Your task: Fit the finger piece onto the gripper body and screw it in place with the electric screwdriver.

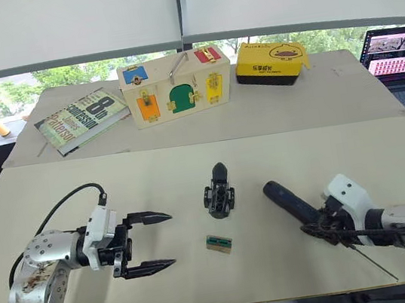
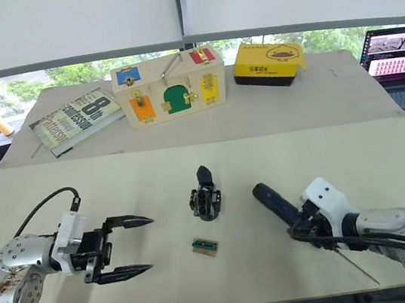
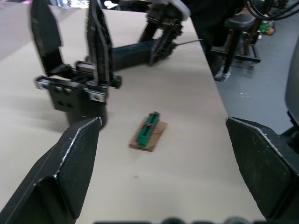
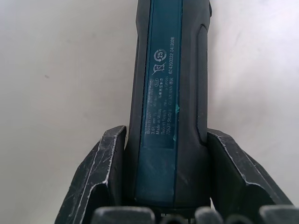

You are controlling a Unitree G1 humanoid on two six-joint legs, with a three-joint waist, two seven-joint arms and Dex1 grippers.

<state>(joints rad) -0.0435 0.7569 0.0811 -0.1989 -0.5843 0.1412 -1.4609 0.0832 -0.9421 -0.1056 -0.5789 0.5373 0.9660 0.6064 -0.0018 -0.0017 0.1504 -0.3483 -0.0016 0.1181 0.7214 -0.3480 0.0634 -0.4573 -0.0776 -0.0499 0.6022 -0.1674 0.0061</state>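
Two boards make up my work surface: a pale, matte front board point(image 1: 205, 273) and a tan table behind it. I take the gripper body point(image 1: 218, 192) as my landmark; it stands upright near the middle of the board, a black mechanical block with a pointed finger on top.

Far behind it on the table sit a wooden latch box point(image 1: 176, 85) with coloured doors and metal hasps, a book point(image 1: 82, 119) to the box's left, and a yellow case point(image 1: 271, 62) to its right. A laptop point(image 1: 402, 60) sits at the far right edge.

To the right of the gripper body lies the electric screwdriver point(image 1: 290, 201), a thick dark cylinder pointing its butt toward the body. My right gripper point(image 1: 321, 223) is pinched around it; the right wrist view shows both textured black pads pressed against its smooth casing, with a teal label strip and fine print between them. A thin metal bit runs from the gripper toward the board's near edge.

To the left of the gripper body, well apart, my left gripper point(image 1: 146, 241) has its two tapered black fingers spread wide, holding nothing.

Just in front of the gripper body lies a small green-and-tan block point(image 1: 218, 243), flat on the board. The left wrist view shows it between the spread fingertips, with the body's two upright fingers behind it.
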